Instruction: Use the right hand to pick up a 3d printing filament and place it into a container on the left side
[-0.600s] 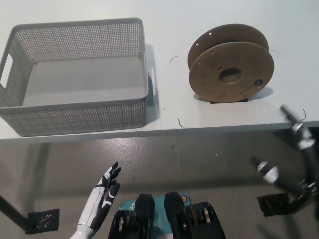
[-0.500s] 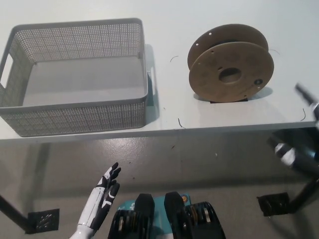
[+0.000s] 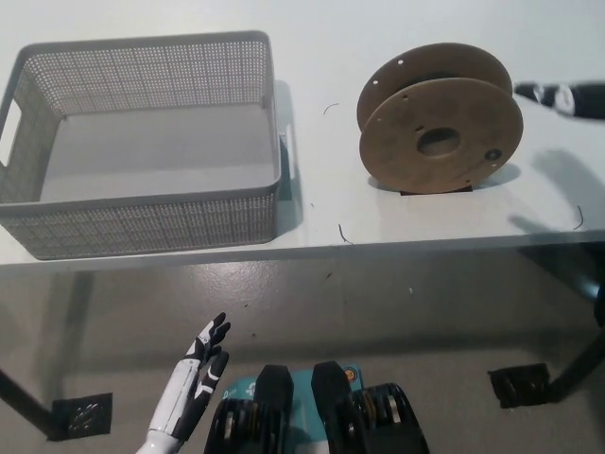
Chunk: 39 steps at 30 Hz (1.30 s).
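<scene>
The slim white left hand with black fingers (image 3: 201, 364) has a smooth, glossy white shell along its back and forearm, which narrows toward the wrist at the picture's lower edge. Its fingers are dark from base to tip, with lighter grey segments showing between the black parts, and thin black seams divide the white panels. Of the black right hand (image 3: 567, 97) only a small part shows at the picture's right edge: a dark, rounded, finger-like piece with a pale grey-white band across it. Its finer details are blurred.
</scene>
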Tool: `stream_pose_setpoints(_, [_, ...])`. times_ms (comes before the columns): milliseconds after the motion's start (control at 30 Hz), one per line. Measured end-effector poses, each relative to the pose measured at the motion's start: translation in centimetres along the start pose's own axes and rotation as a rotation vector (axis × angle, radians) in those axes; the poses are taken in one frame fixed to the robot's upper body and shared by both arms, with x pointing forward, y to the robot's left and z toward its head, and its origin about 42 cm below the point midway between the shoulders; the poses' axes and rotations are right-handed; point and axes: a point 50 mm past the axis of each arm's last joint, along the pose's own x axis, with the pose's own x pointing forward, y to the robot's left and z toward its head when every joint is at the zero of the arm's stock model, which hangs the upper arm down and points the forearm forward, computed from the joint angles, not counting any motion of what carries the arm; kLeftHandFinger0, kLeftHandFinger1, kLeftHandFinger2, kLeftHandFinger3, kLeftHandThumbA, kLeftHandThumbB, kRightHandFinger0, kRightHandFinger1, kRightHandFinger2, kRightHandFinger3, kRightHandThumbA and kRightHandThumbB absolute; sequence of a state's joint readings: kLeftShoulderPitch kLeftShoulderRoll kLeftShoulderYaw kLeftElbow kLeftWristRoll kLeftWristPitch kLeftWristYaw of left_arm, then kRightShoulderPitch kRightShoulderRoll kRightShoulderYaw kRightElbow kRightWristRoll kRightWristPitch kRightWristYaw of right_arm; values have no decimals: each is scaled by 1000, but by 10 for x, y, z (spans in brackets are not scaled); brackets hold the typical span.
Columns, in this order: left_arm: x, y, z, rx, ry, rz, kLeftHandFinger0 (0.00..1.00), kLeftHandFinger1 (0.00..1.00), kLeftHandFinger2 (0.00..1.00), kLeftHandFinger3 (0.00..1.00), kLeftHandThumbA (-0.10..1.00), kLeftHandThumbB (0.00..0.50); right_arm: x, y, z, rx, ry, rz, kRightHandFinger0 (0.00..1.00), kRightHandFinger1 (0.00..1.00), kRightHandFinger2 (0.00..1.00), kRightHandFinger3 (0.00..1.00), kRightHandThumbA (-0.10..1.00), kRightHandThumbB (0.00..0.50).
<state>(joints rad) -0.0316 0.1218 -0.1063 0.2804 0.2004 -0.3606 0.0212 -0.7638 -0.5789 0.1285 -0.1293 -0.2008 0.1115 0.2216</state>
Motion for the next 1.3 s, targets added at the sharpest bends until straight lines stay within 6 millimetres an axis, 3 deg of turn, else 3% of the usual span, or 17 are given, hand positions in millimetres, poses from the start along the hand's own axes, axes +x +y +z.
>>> stream_pose_setpoints(33, [0,0,0,0,1,0,1000,1000,1000,1000,1000,386,15,-1,0,-6,14,27,1000,1000,1000,1000,959,417])
stream_pose_setpoints(133, [0,0,-1,0,4,-1,1000,1000,1000,1000,1000,391,44,-3,-1,-14,48,93,1000,1000,1000,1000,965,443])
stream_pose_setpoints(333, [-1,-1,-2,2,7,-5,1000,1000,1000,1000,1000,387,103,-3,-8,-34,162,264,1000,1000,1000,1000,1000,335])
stream_pose_setpoints(500, [-1,-2,-2,2,6,-10,1000,1000,1000,1000,1000,395,139,7,-20,-19,286,424,1000,1000,1000,1000,1000,344])
stream_pose_setpoints(600, [-1,-2,-2,3,6,-11,1000,1000,1000,1000,1000,399,153,15,-26,-5,358,506,1000,1000,1000,1000,1000,315])
stream_pose_setpoints(900, [-1,-1,-2,9,5,-16,1000,1000,1000,1000,1000,386,188,32,-29,-11,577,725,1000,1000,1000,1000,1000,432])
stream_pose_setpoints(1000, [-1,-1,-2,13,4,-19,1000,1000,1000,1000,1000,389,195,36,-25,-31,623,779,1000,1000,1000,1000,1000,425])
stream_pose_setpoints(1067, [-1,0,-2,17,2,-22,1000,1000,1000,1000,1000,394,201,37,-19,-56,653,816,1000,1000,1000,1000,1000,387])
stream_pose_setpoints(1167, [-1,0,-2,20,0,-25,1000,1000,1000,1000,1000,396,208,34,-10,-71,675,844,1000,1000,1000,1000,1000,396])
stream_pose_setpoints(1233, [-1,0,-2,23,-2,-28,1000,1000,1000,1000,1000,393,214,29,-2,-81,682,856,1000,1000,1000,1000,1000,366])
stream_pose_setpoints(1300, [-1,1,-1,27,-6,-32,1000,1000,1000,1000,1000,390,221,23,8,-94,684,868,1000,1000,1000,1000,1000,389])
